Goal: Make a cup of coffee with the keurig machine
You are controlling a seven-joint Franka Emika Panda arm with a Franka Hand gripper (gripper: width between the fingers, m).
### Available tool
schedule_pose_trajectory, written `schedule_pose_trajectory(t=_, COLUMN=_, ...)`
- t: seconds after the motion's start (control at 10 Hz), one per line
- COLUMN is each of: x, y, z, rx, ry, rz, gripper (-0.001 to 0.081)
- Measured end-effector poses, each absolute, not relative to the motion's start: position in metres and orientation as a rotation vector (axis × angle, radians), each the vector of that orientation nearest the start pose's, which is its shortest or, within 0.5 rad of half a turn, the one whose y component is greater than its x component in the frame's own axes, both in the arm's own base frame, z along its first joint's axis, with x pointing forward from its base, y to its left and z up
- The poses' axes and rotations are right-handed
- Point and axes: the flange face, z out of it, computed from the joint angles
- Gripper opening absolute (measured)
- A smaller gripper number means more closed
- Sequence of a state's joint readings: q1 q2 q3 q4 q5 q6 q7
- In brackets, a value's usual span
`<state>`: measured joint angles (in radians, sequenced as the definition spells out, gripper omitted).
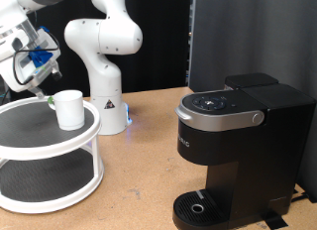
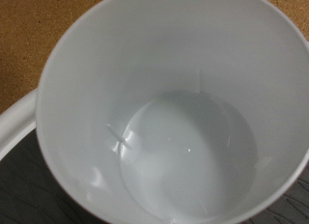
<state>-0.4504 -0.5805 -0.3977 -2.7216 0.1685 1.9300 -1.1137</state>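
The cup (image 1: 69, 108) is a plain white mug standing upright on the top shelf of a round white two-tier rack (image 1: 30, 141) at the exterior view's left. My gripper (image 1: 46, 91) hangs just above and to the left of the cup, close to its rim. In the wrist view the cup (image 2: 164, 118) fills the picture. I look straight down into its empty inside, and no fingers show there. The keurig machine (image 1: 243, 141) stands at the exterior view's right, black with a silver-grey lid handle, its lid down. Its round drip tray (image 1: 203, 206) holds nothing.
The arm's white base (image 1: 104, 76) stands behind the rack on the brown cork-like tabletop (image 1: 139, 180). The rack's lower shelf (image 1: 45, 180) has a dark mat. A grey backdrop lies behind the machine.
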Motion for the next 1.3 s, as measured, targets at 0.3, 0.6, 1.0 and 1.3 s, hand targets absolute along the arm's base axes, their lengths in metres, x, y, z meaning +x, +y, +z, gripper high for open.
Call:
schedule_pose_trajectory(t=0.3, x=0.231, y=-0.226, z=0.352, rx=-2.717, ry=-0.379, rz=-0.208, gripper=0.0805)
schedule_pose_trajectory(t=0.6, x=0.227, y=-0.223, z=0.339, rx=-2.730, ry=-0.392, rz=-0.209, gripper=0.0805)
schedule_pose_trajectory(t=1.0, x=0.227, y=-0.223, z=0.337, rx=-2.728, ry=-0.372, rz=-0.207, gripper=0.0805)
schedule_pose_trajectory(t=1.3, x=0.233, y=-0.218, z=0.339, rx=-2.739, ry=-0.295, rz=-0.196, gripper=0.0805)
